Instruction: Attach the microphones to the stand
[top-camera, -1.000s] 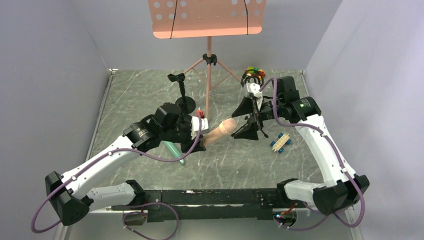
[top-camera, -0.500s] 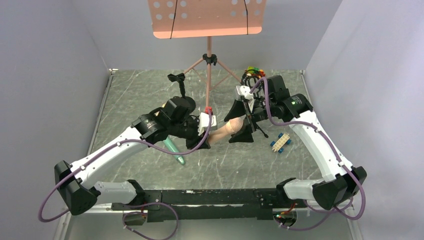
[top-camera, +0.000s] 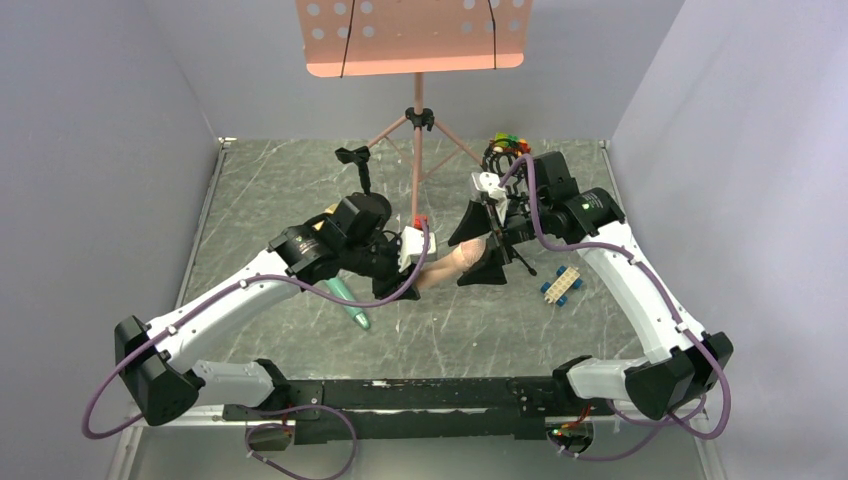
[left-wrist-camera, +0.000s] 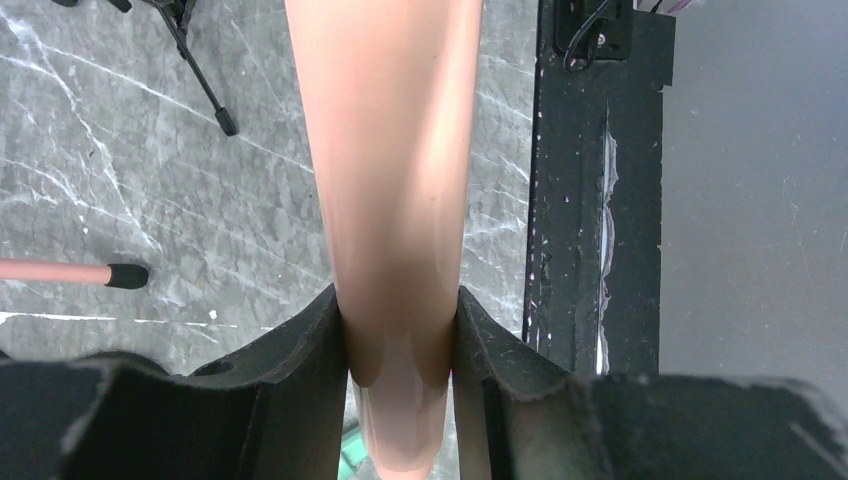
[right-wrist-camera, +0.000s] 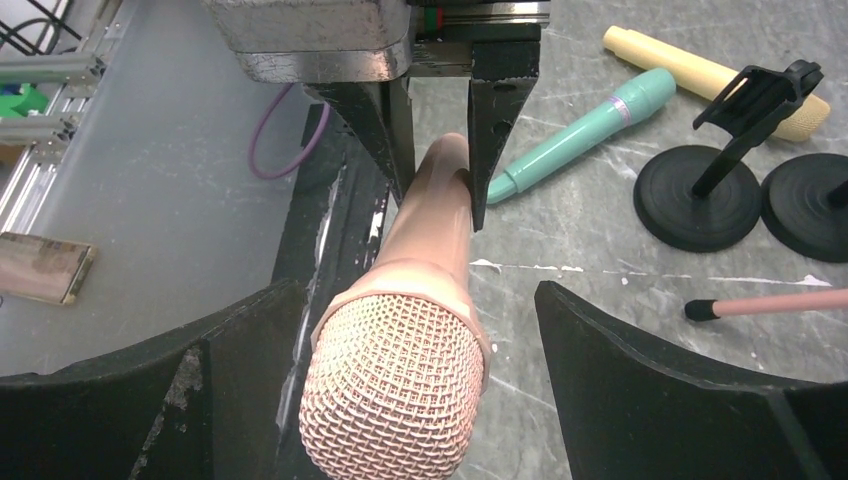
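Jaws of my left gripper (left-wrist-camera: 400, 310) are clamped on the tail end of the slim salmon-pink plastic microphone (right-wrist-camera: 400, 390), pressed against both sides of its handle. I hold it off the grey marbled counter (top-camera: 480, 330), roughly level, its rounded mesh head pointing at my right gripper (right-wrist-camera: 418, 300). That gripper's jaws stand apart, one on each side of the head, with a gap showing at either side. The slim teal-green plastic microphone (right-wrist-camera: 580, 130) lies flat on the counter near my left arm, and the pale yellow plastic microphone (right-wrist-camera: 700, 75) lies just beyond it. A black round-based desk stand (right-wrist-camera: 685, 190) rises beside them. Its clip overlaps the yellow head in my right wrist view, and I cannot tell whether they touch.
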